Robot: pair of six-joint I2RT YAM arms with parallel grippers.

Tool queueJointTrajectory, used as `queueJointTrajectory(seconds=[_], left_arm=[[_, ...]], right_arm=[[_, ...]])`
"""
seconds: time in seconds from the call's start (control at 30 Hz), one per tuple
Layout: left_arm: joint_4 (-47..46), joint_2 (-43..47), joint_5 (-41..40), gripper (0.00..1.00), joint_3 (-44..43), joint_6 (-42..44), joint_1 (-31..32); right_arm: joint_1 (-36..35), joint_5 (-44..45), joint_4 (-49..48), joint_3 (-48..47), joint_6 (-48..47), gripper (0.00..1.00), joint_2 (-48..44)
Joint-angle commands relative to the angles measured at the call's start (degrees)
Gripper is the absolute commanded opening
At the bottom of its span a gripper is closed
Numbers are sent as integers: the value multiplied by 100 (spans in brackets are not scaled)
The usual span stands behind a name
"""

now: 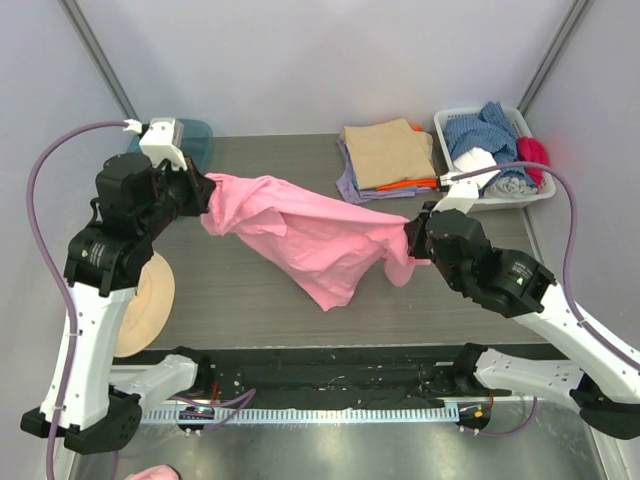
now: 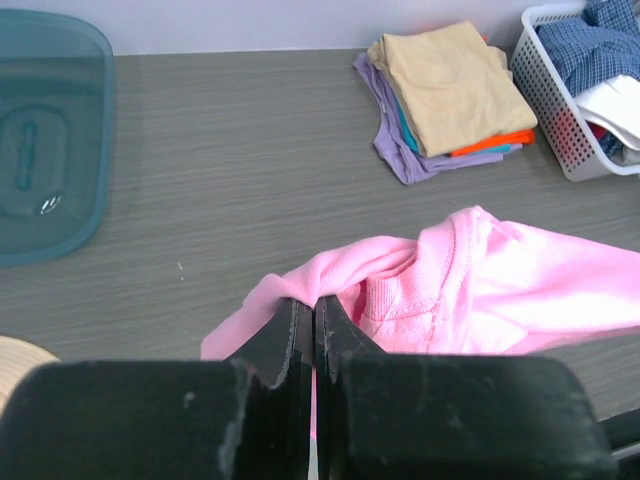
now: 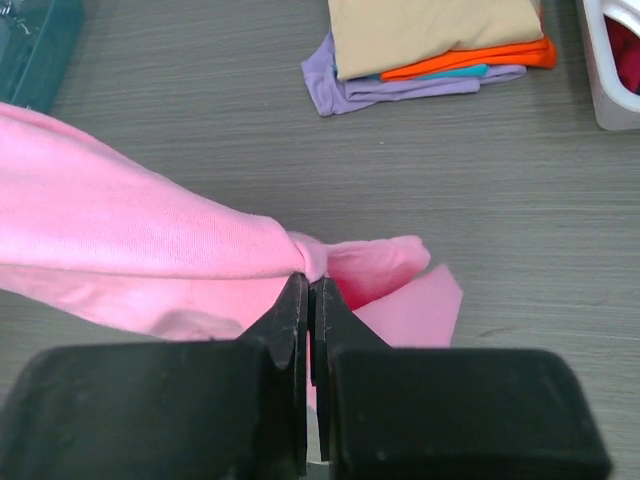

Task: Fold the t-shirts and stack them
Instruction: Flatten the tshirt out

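One pink t-shirt (image 1: pixel 310 235) is held off the table (image 1: pixel 250 300) between two grippers, near the stack (image 1: pixel 390 155) of folded shirts and on the side of it toward the arm bases. The left gripper (image 1: pixel 207 200) is seen clamped on one end of the cloth. In the left wrist view its jaws (image 2: pixel 313 305) are pressed together on a pinch of pink fabric just beside the ribbed collar (image 2: pixel 400 290). The right gripper (image 1: pixel 412 238) is closed on the other end, and in the right wrist view a bunched fold is caught between its fingers (image 3: pixel 308 285).

The shirt's long axis is stretched from gripper to gripper, across the table, with the left end farther from the stack than the right end. Its middle is sagged, and a loose corner is hung down toward the bases.

In the stack four colours are counted: a tan shirt (image 1: pixel 388 150) on top, then an orange one (image 1: pixel 405 184), a thin teal layer (image 3: pixel 465 72) and a lilac shirt (image 1: pixel 350 185) at the bottom.

One white basket (image 1: pixel 441 122) of mixed clothes is placed just right of the stack. One teal plastic bin (image 1: pixel 197 135) is set well to the stack's left, beyond the left gripper. One round tan cap (image 1: pixel 145 305) is laid far from the stack, at the table's near left edge.
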State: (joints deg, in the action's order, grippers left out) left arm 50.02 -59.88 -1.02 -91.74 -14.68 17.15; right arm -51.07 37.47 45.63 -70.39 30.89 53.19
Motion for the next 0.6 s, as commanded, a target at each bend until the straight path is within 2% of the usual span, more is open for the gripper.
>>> queueJointTrajectory(seconds=[0.0, 0.13, 0.17, 0.27, 0.47, 0.53, 0.57], left_arm=[[96, 239, -66, 0, 42, 54, -1], [-158, 494, 75, 0, 1084, -281, -1], [-325, 555, 232, 0, 1280, -351, -1], [-563, 775, 251, 0, 1913, -536, -10], [-634, 855, 260, 0, 2336, -580, -1], [-634, 855, 260, 0, 2363, -571, -1], [-642, 846, 260, 0, 2363, -571, -1]], right_arm=[[-17, -222, 254, 86, 127, 1, 33], [-26, -1073, -428, 1148, 548, 1, 227], [-17, -1136, -632, 1681, 645, 1, 236], [-17, -1242, -1318, 2509, 918, 1, 288], [-26, -1207, -1697, 2926, 1006, 2, 648], [-17, -1190, -1741, 2917, 963, 6, 701], [-26, -1190, -1750, 2882, 954, 12, 728]])
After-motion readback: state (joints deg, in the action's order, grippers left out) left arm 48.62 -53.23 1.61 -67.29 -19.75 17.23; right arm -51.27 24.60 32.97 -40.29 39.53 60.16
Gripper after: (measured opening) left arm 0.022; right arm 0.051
